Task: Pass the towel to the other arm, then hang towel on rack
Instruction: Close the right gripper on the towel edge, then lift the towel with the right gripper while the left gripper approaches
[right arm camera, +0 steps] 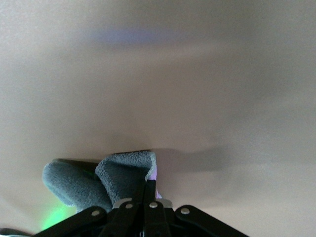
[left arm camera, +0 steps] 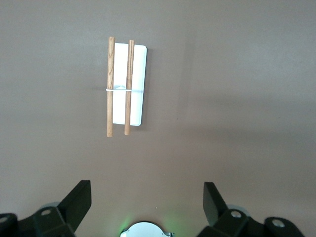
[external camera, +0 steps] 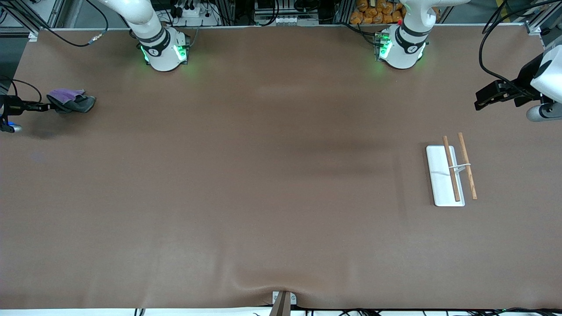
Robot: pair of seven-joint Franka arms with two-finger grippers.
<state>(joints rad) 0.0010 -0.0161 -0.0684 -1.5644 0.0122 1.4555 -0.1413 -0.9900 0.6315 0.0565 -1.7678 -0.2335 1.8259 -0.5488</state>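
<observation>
Right gripper [external camera: 47, 106] jaws clamped on just the towel [external camera: 72, 100] edge: you risk slip on lift. Left gripper [left arm camera: 147, 197] jaws apart, waiting high over table.

Brown table [external camera: 263, 197], seen from the front.
Bearing the rack [external camera: 444, 175] toward the left arm's end, the towel [external camera: 70, 101] toward the right arm's end.

A robotics lab. Two white arm bases [external camera: 164, 50] are bolted to a brown worktop [external camera: 263, 197]. Cables [external camera: 66, 39] and aluminium framing [external camera: 44, 15] line its edge
</observation>
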